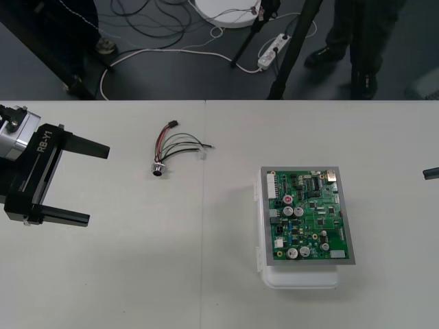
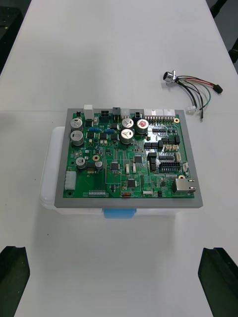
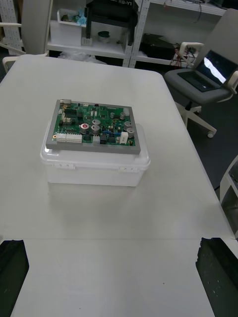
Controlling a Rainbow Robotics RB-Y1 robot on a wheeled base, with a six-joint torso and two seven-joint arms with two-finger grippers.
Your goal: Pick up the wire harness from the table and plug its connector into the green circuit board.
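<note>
- Starting at the left of the desk [image 1: 123, 274], the left fingers [image 1: 82, 147] stand wide apart, hold nothing and point toward the wire harness [image 1: 175, 144].
- Note that the harness lies loose on the desk near the far edge, well apart from the board.
- Grasp just behind the black plug [image 1: 173, 124], not at the round metal socket [image 1: 158, 168], so that the plug end can be steered.
- Keep the approach low and short of the far desk edge.
- Use the bare desk between the harness and the green circuit board [image 1: 309, 216] as open room for the carry.
- Approach the board from above, as it sits raised on its white base [image 1: 302, 277].
- At the right edge, the right fingers [image 2: 220, 277] stand wide apart and empty, clear of the board.
</note>
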